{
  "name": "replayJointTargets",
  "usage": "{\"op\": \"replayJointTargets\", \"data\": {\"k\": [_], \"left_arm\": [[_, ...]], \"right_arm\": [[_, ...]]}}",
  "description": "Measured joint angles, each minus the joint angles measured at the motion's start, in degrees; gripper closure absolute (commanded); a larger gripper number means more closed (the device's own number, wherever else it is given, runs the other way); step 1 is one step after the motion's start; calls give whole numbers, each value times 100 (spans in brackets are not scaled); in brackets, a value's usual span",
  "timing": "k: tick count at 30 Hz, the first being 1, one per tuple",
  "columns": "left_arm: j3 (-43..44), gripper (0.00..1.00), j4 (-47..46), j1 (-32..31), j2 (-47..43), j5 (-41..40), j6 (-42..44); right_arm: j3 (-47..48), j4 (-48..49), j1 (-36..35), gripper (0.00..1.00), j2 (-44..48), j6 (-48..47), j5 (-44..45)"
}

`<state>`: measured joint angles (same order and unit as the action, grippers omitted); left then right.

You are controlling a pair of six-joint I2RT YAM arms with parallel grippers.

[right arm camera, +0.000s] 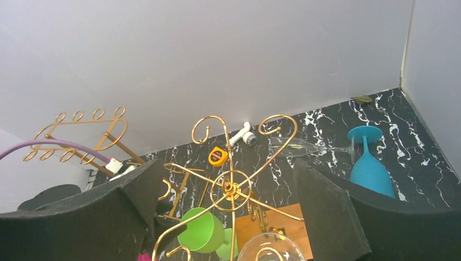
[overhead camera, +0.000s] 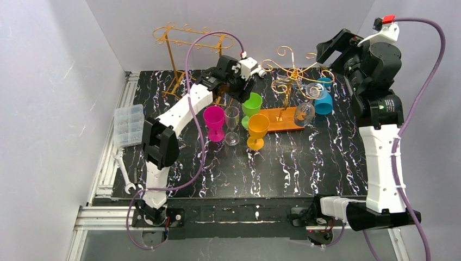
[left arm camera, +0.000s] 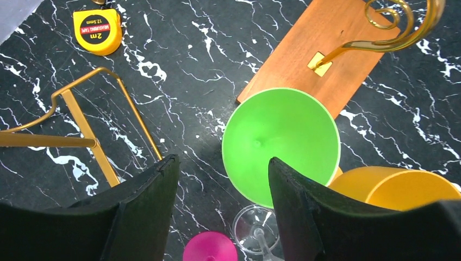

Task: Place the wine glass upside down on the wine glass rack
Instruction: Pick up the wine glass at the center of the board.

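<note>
The gold wine glass rack [overhead camera: 287, 69] stands on a wooden base [overhead camera: 272, 120]. A clear glass [overhead camera: 304, 113] hangs on it upside down; a clear flute [overhead camera: 313, 89] and a blue glass [overhead camera: 324, 101] lie on the table behind it. A green wine glass [overhead camera: 251, 104] stands upright by the base, with pink [overhead camera: 214, 120], clear [overhead camera: 232, 124] and orange [overhead camera: 257, 129] glasses in front. My left gripper [left arm camera: 220, 168] hovers open over the green glass [left arm camera: 280, 141]; its right finger [left arm camera: 304, 206] overlaps the bowl, its left finger [left arm camera: 147, 201] is outside the rim. My right gripper [right arm camera: 227, 163] is open above the rack [right arm camera: 231, 187], holding nothing.
A second gold rack [overhead camera: 187, 41] stands at the back left. A yellow tape measure [left arm camera: 98, 30] lies behind the green glass. A plastic parts box [overhead camera: 129, 125] and a wrench [overhead camera: 124, 174] lie at the left table edge. White walls close in behind and on both sides.
</note>
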<state>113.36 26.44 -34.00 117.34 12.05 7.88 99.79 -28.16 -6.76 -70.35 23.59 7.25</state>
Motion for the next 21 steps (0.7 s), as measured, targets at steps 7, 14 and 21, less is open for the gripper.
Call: {"op": "replayJointTargets", "data": {"k": [7, 14, 21], "left_arm": [[0, 44, -81, -13, 153, -225, 46], [-192, 66, -92, -13, 304, -201, 22], [-229, 98, -179, -35, 299, -31, 9]], "right_arm": [[-267, 243, 0, 1, 94, 2, -133], [-398, 286, 0, 1, 109, 2, -160], [-398, 317, 0, 2, 221, 4, -177]]}}
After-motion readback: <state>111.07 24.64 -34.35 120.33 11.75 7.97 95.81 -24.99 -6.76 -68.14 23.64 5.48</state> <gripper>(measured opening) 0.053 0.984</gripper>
